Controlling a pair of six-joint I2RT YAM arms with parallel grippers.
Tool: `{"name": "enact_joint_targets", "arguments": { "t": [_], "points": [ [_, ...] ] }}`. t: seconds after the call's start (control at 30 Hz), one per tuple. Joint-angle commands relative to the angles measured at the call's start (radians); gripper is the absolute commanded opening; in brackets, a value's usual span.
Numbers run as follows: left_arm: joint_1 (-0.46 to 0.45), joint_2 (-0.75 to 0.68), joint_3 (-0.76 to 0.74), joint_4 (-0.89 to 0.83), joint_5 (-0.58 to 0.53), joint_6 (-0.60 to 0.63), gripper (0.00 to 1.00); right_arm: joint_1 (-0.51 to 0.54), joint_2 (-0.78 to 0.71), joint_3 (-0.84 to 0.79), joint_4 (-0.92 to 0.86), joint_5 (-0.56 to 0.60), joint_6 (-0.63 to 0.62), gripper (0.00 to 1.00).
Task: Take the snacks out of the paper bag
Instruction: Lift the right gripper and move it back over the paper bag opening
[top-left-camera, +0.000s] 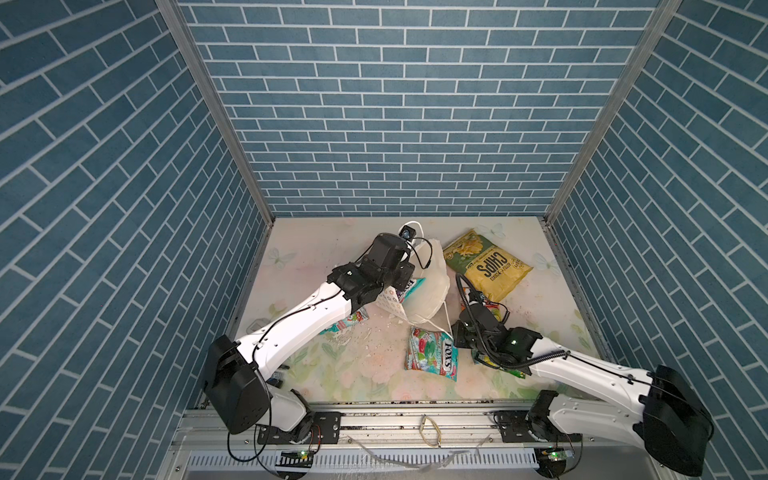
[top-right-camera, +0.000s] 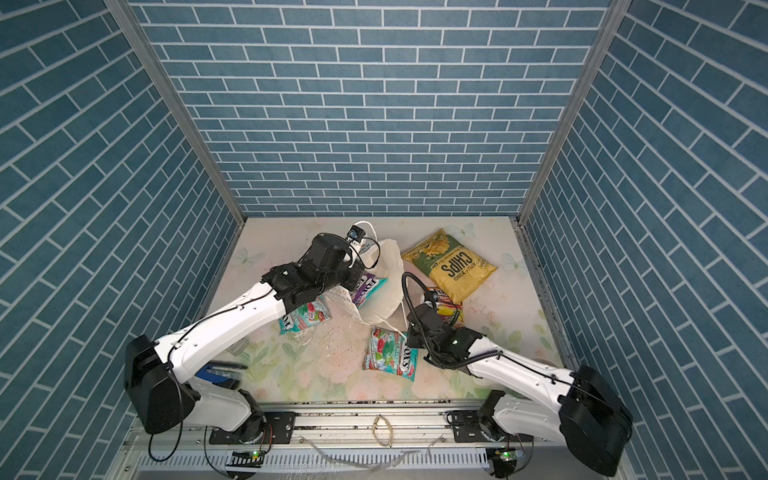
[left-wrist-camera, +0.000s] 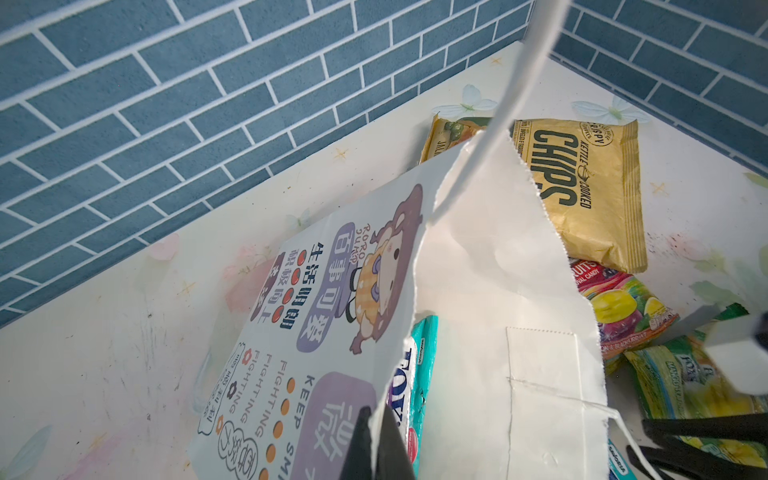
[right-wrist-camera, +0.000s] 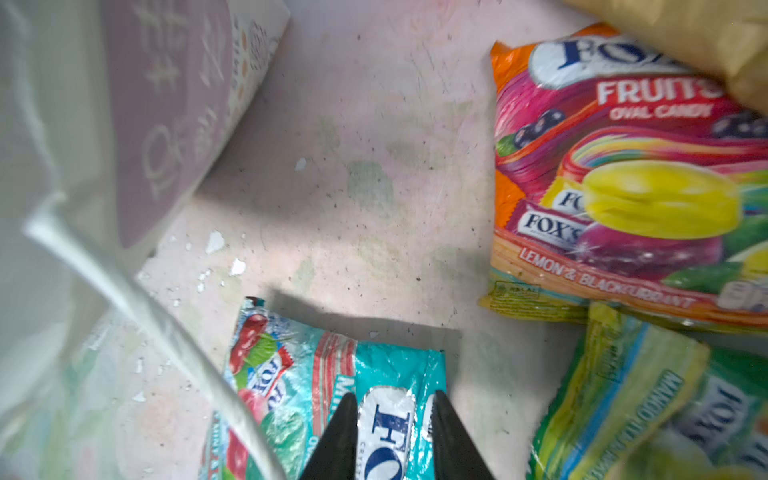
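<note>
The paper bag (top-left-camera: 428, 286) lay on its side at the centre of the worktop (top-left-camera: 374, 374) in both top views, its mouth toward the lower right. The left gripper (left-wrist-camera: 376, 444) was closed, pinching the bag's torn edge. A purple-teal pouch (top-right-camera: 368, 289) sat inside the mouth. The CHIPS bag (top-left-camera: 486, 266) lay to the bag's upper right. The right gripper (right-wrist-camera: 395, 436) stood partly open over a teal pouch (right-wrist-camera: 311, 395) lying flat, gripping nothing. An orange-pink pouch (right-wrist-camera: 623, 166) and a green-yellow pouch (right-wrist-camera: 623, 395) lay close beside it.
</note>
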Motion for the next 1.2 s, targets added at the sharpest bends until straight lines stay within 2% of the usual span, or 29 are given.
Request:
{"name": "enact_joint_targets", "arguments": {
  "t": [0.0,0.07,0.17,0.33,0.4,0.5,0.63,0.73,0.8,0.97,1.17],
  "points": [
    [0.008,-0.019,-0.014,-0.001,0.007,0.010,0.00,-0.009,-0.104,0.019,-0.189,0.124,0.018,0.35],
    [0.008,-0.016,-0.015,-0.001,0.012,0.012,0.00,-0.014,-0.174,0.043,-0.317,0.207,0.004,0.35],
    [0.008,-0.010,-0.023,0.007,0.028,0.021,0.00,-0.026,-0.263,0.088,-0.410,0.270,-0.048,0.35],
    [0.005,-0.001,-0.025,0.005,0.049,0.024,0.00,-0.029,-0.271,0.182,-0.399,0.237,-0.147,0.35],
    [0.005,0.001,-0.028,0.005,0.053,0.027,0.00,-0.028,-0.243,0.207,-0.343,0.172,-0.187,0.35],
    [0.002,0.000,-0.033,0.009,0.053,0.028,0.00,-0.028,-0.195,0.228,-0.178,0.014,-0.229,0.35],
    [-0.004,0.002,-0.027,0.008,0.051,0.024,0.00,-0.029,-0.083,0.247,0.085,-0.189,-0.221,0.35],
    [-0.008,0.002,-0.026,0.013,0.048,0.017,0.00,-0.030,0.039,0.265,0.248,-0.270,-0.197,0.34],
    [-0.008,0.001,-0.024,0.014,0.045,0.015,0.00,-0.029,0.112,0.288,0.301,-0.286,-0.188,0.33],
    [-0.009,0.002,-0.022,0.009,0.041,0.017,0.00,-0.029,0.250,0.340,0.346,-0.198,-0.160,0.28],
    [-0.009,0.012,-0.021,0.011,0.044,0.015,0.00,-0.030,0.380,0.398,0.389,-0.149,-0.161,0.27]
  ]
}}
